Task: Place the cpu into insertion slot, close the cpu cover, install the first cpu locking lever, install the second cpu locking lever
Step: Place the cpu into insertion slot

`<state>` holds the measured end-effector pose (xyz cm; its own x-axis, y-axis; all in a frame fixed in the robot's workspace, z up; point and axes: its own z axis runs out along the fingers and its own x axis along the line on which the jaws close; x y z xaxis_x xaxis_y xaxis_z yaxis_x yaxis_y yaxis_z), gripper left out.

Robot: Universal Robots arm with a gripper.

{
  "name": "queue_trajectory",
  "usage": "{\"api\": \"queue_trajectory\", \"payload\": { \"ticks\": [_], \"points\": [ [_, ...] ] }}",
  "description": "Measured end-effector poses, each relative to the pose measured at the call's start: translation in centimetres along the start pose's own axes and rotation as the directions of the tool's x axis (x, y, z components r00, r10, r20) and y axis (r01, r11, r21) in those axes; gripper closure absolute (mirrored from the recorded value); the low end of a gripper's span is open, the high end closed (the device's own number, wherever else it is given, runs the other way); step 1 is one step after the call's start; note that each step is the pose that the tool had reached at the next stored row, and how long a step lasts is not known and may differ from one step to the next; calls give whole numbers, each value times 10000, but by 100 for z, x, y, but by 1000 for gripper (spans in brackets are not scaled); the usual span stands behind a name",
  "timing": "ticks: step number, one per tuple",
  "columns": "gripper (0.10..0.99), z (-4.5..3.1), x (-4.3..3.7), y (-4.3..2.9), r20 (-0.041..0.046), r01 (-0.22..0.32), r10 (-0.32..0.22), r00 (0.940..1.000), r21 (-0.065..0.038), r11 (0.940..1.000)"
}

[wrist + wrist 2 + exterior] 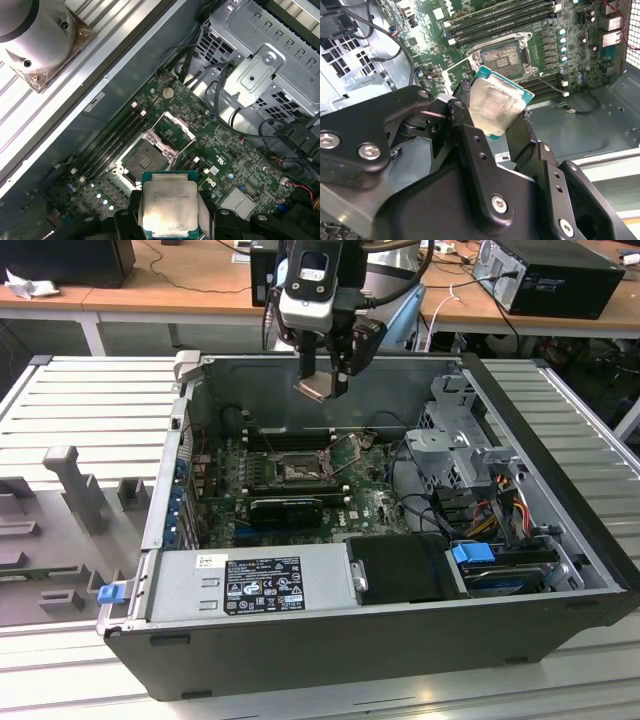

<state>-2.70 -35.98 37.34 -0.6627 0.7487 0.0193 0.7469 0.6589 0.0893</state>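
My gripper (322, 383) hangs above the open computer case (560, 455), near its back wall, shut on the cpu (317, 391). In both wrist views the cpu (496, 100) (169, 204) shows its pale silvery face with a green rim, clamped by two opposite edges between the black fingers (462, 112). The insertion slot (144, 161) (501, 54) lies bare on the green motherboard (375, 502), below and ahead of the chip. The cpu cover (173, 131) stands swung open beside the slot. A thin locking lever (551, 84) sticks out, unlatched.
Long black memory slots (117, 137) flank the socket. A silver drive cage (455, 445) and bundled cables (490, 515) fill the exterior view's right side of the case. The power supply (255, 585) sits along the front. Ribbed metal tabletop (90, 400) surrounds the case.
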Motion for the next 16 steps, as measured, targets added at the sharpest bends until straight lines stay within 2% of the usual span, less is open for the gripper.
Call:
{"api": "queue_trajectory", "payload": {
  "ticks": [9, 16],
  "points": [
    [557, 1, 0, 0, 55, -598, 598, 9982, -12, 9982],
    [557, 3, 0, 0, 121, -1353, 1353, 9907, -34, 9908]
  ]
}}
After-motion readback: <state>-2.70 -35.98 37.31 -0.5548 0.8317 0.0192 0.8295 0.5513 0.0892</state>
